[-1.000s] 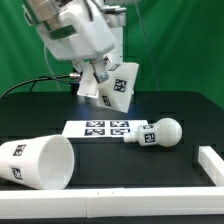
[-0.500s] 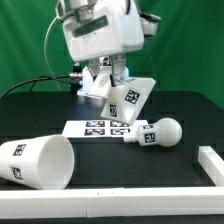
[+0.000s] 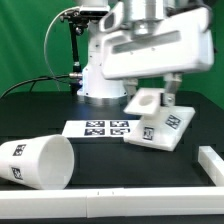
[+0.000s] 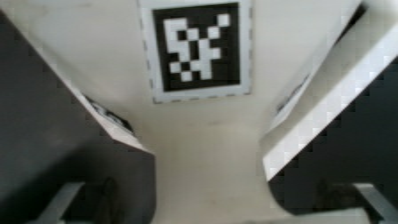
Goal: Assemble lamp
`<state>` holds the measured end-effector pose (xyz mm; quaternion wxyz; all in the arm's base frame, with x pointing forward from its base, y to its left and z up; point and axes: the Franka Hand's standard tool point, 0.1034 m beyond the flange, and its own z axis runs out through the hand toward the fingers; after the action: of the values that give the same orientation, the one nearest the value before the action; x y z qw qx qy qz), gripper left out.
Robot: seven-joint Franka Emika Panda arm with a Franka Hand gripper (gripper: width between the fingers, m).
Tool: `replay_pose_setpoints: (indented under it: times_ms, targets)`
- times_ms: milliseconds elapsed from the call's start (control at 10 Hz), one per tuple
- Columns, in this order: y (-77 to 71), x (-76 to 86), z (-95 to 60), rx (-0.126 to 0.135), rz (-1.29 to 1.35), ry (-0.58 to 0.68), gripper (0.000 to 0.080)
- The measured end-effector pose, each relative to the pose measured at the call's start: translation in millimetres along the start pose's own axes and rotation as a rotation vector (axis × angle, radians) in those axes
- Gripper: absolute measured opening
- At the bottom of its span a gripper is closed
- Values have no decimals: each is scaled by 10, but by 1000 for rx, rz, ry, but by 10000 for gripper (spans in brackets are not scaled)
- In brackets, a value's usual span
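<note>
Exterior and wrist views, lamp assembly. The gripper [image 3: 152, 100] is closed on the small flared base [image 3: 165, 128], its jaws pressed against two opposite sides of the narrower upper part. It carries the base tilted, near the exterior view's right end of the marker board [image 3: 98, 128]. The base's lower edge is close to the black worktop [image 3: 120, 172], but whether the two touch cannot be told.

In the wrist view the base fills the frame between the dark fingers [image 4: 365, 195], with one square tag [image 4: 196, 42] facing the camera.

The shade [image 3: 35, 160] lies on its side at the exterior view's left, well apart from the base, with its open mouth turned toward the middle of the worktop.

Handling, as a judgement:
- **Base:** it looks like a rigid, hollow, light plastic moulding with a smooth surface. It is likely to slip or rotate between the jaws if gripped loosely or off-centre. The flat opposite faces of the narrow neck give the surest hold, clear of the flared skirt.
- **Shade:** it appears thin-walled and free to roll. Its rim, or wall close to the rim, seems the only span narrow enough to pinch.
</note>
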<state>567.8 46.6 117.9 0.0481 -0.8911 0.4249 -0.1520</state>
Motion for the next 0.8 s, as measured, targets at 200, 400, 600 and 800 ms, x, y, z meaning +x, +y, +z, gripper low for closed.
replay_pose_setpoints:
  times_ms: [200, 400, 600, 800]
  targets:
    - [20, 16, 8, -3, 0, -4, 531]
    - [12, 33, 69, -17, -128, 4, 531]
    - [-171, 84, 143, -14, -316, 26, 531]
    - [-171, 97, 166, -11, -363, 30, 531]
